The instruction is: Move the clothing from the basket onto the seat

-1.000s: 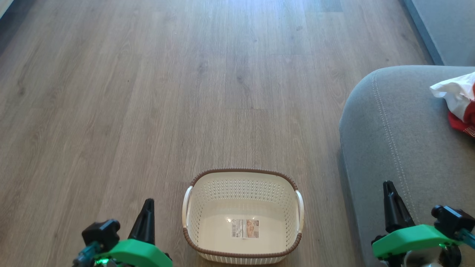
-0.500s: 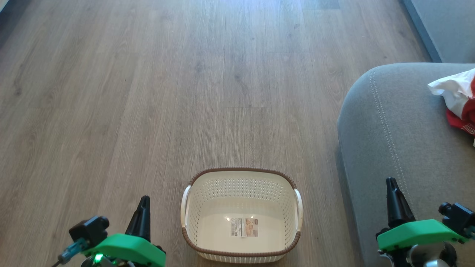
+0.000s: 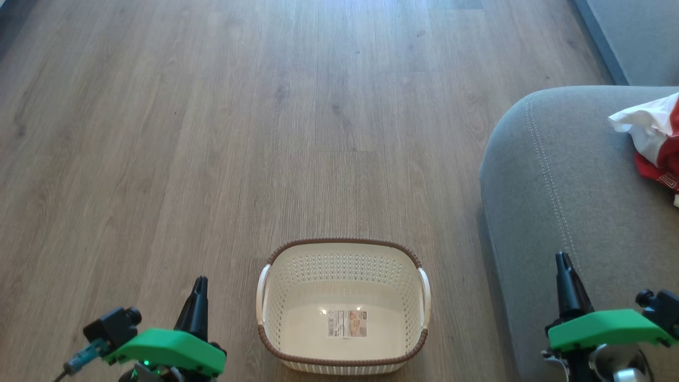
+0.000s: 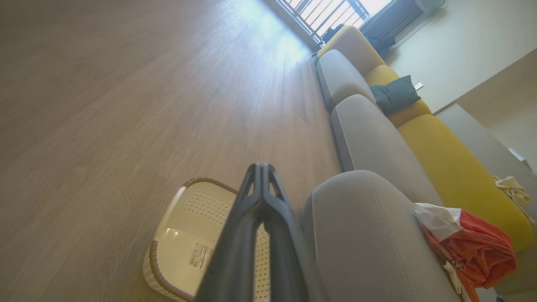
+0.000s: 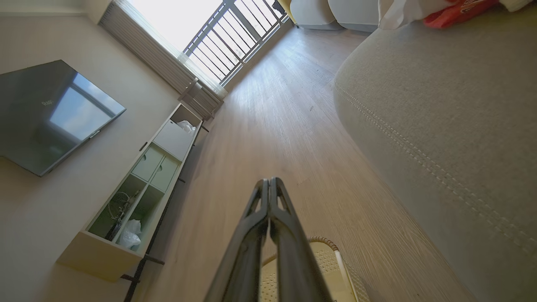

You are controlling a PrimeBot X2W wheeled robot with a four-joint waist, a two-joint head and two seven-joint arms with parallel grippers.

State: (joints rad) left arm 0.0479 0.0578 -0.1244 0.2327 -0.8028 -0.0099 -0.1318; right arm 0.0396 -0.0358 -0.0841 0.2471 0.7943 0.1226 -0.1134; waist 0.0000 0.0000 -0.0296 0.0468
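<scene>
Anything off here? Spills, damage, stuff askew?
Nothing stands out. The basket sits upright on the floor, empty but for its label sticker; the clothing lies crumpled on the seat. The left gripper and right gripper are shut, holding nothing.

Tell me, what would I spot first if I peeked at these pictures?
The cream basket sits empty on the wooden floor, bottom middle of the head view. Bright red-and-white clothing lies bunched on the grey seat at the right. The left gripper and right gripper, both shut, point up from the bottom corners.
</scene>
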